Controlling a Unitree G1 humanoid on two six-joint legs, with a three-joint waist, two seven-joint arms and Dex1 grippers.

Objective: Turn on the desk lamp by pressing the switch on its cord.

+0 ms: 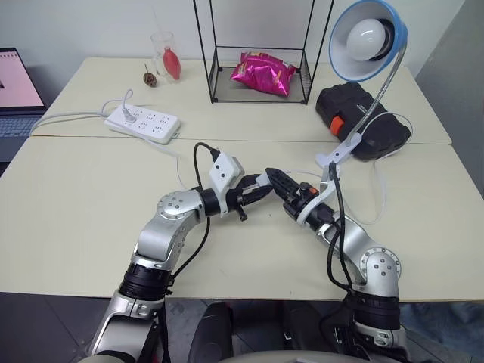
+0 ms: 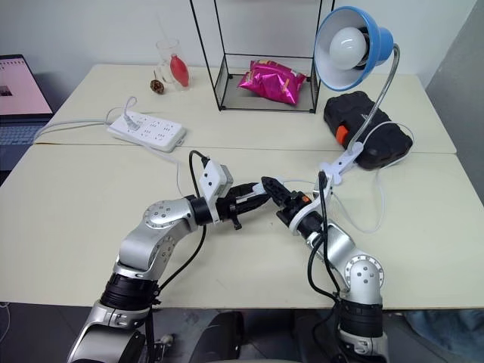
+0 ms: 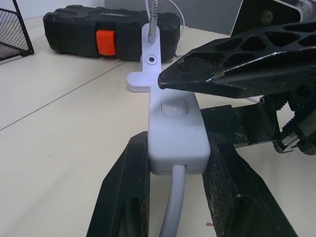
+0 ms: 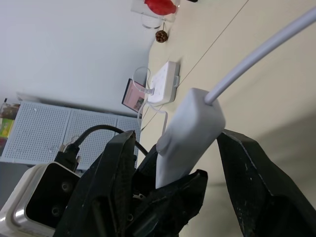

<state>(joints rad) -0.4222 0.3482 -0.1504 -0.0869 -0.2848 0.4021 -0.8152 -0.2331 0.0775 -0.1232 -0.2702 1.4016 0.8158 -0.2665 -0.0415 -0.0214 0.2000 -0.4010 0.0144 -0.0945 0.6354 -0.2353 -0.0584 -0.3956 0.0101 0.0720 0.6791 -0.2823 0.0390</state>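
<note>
The desk lamp, with its blue shade and white bulb, stands at the right rear on a silver gooseneck and a white clip base. My left gripper is shut on the switch, holding it a little above the table at the middle front. The white cord runs out of the switch's end. My right gripper faces the left one with its fingers apart on either side of the switch. One right finger lies over the rocker button.
A white power strip lies at the back left, with a laptop beyond the table edge. A wire rack holding a pink bag stands at the back, and a glass to its left. A black case sits behind the lamp's base.
</note>
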